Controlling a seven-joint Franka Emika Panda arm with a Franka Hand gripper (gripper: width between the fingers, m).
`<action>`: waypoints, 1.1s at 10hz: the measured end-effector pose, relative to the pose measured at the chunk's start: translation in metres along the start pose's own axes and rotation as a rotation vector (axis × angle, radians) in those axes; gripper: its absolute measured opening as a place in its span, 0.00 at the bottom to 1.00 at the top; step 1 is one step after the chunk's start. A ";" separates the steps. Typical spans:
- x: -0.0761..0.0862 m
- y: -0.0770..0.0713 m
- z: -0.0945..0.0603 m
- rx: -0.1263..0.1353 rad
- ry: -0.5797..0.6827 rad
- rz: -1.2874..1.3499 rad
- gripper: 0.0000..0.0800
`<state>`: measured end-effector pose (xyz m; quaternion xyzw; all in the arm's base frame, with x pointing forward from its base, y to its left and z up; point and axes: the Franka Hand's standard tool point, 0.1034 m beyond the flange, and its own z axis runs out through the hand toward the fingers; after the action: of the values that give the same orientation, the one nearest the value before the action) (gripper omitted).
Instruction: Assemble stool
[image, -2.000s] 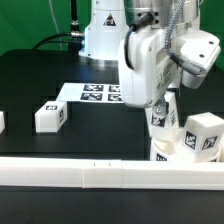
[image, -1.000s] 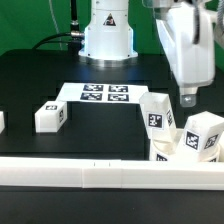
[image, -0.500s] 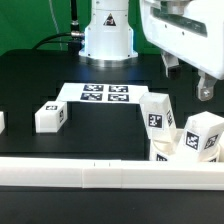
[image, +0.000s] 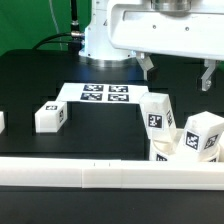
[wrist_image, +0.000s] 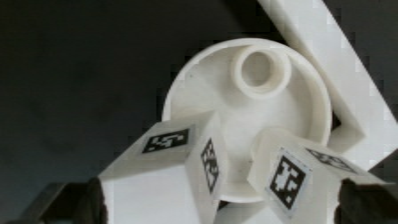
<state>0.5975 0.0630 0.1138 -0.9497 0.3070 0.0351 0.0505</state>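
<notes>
Mostly hidden behind the rail (image: 60, 172), the seat (wrist_image: 231, 120) carries two legs (image: 155, 112), while above it the gripper (image: 178, 80), fingers spread and empty, has swung round since before.

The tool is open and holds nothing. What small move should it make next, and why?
Probably swing the open tool toward the exterior view's left, over the loose leg lying on the table. Two legs already stand on the seat, and one hole in it looks empty.
</notes>
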 end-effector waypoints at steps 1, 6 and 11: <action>0.000 0.001 0.000 0.000 0.000 -0.076 0.81; 0.006 0.004 -0.001 -0.014 0.019 -0.639 0.81; 0.012 0.006 0.000 -0.057 0.034 -1.097 0.81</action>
<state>0.6034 0.0516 0.1118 -0.9719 -0.2334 -0.0032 0.0307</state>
